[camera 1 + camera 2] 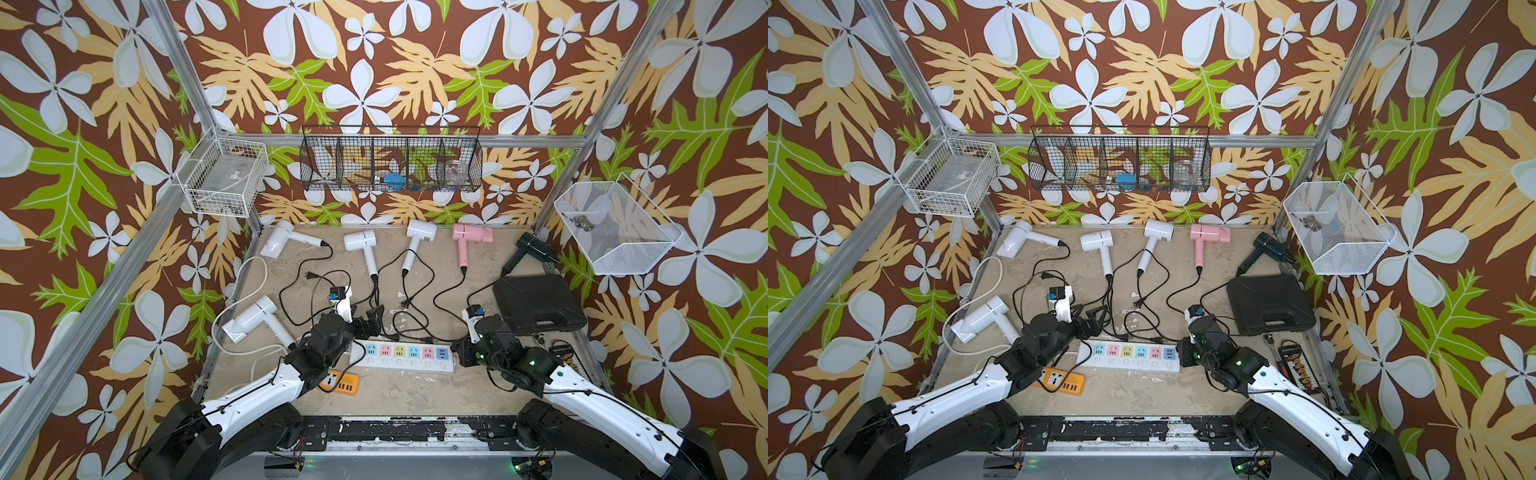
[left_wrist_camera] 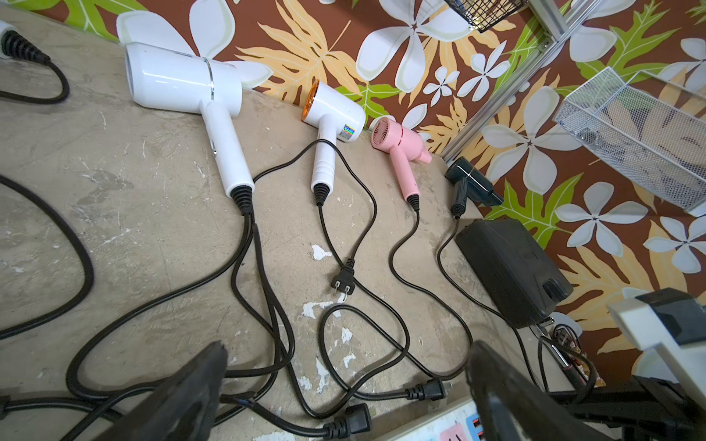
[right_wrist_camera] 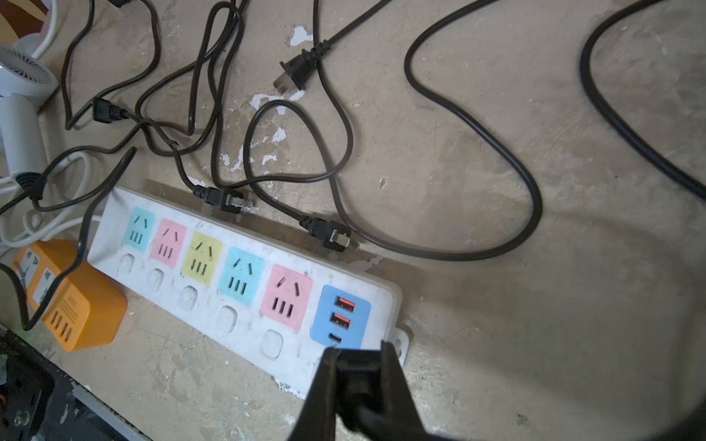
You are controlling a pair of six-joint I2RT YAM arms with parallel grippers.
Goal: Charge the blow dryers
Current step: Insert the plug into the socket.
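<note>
- My left claw hangs wide open and grips nothing. Its wrist view shows both fingers spread above the tangled cords.
- My right claw is clamped on a black plug at the USB end of the white power strip. Only its own wrist view shows this. In both top views my arm hides the fingertips.
- A top view lays out the back row from my left: corner white dryer, second white dryer, third white dryer, pink dryer, black dryer. The fourth white dryer lies alone near the left edge.
- The black dryer's handle points toward the black case.
- Both wrist views show one loose plug and another loose plug on the table, just behind the strip and not in its sockets.
- Only the left wrist view shows the orange ring on the third white dryer's mouth and the pink dryer's grille.
- In a top view the orange power strip sits partly under my left arm. The right wrist view shows it just beside the white one.
</note>
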